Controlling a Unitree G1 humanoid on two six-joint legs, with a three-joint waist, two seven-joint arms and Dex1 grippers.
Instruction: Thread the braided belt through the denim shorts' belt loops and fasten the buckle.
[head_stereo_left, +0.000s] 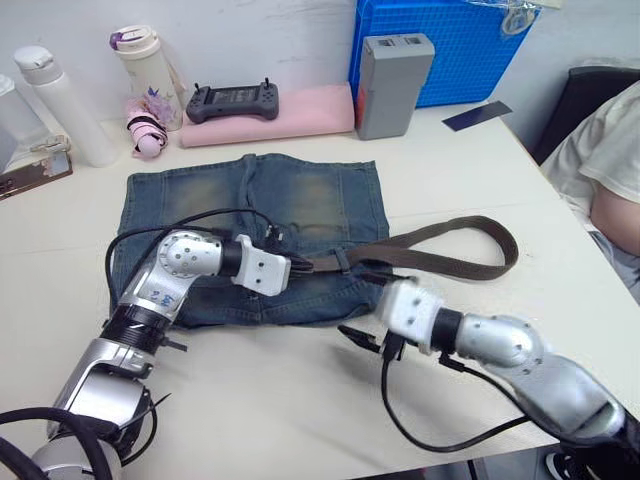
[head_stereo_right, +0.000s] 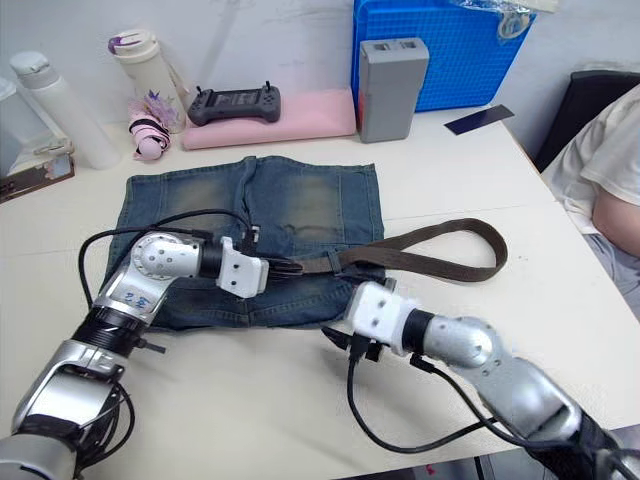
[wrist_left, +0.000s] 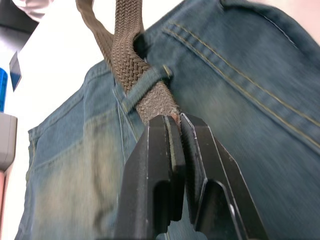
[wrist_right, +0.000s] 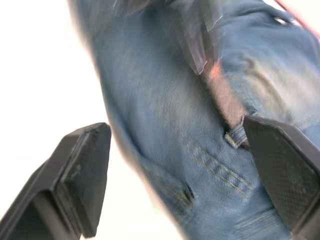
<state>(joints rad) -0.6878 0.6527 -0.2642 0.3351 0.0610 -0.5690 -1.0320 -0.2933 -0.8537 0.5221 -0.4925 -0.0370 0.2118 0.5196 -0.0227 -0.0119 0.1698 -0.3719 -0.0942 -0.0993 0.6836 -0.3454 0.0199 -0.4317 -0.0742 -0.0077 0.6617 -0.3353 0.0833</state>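
Shorts: the denim shorts (head_stereo_left: 255, 235) lie flat in the middle of the white table (head_stereo_left: 300, 400), with the waistband toward the near edge.
Belt: the braided belt (head_stereo_left: 450, 262) lies along the waistband and swings out in a flat loop on the bare table, toward the right edge.
Belt loop: in the left wrist view the belt passes under one of the belt loops (wrist_left: 145, 83), a thin denim strip lying across it.
Left gripper: the left gripper (wrist_left: 175, 145) is over the waistband. Its two black fingers (wrist_left: 155, 170) are squeezed tight on the belt end, just past that belt loop.
Right gripper: the right gripper (wrist_right: 175, 165) is at the near right corner of the shorts. Its fingers are spread wide and hold nothing. One is over the bare table and one is over the denim.
Back of the table: near the far edge sit a blue crate (head_stereo_left: 450, 50), a grey box (head_stereo_left: 393, 83), a pink pad (head_stereo_left: 270, 120) with a dark game controller (head_stereo_left: 232, 100) on it, and two white bottles (head_stereo_left: 60, 105).
Person: a person in a light shirt (head_stereo_left: 605, 165) is beside the right edge of the table.
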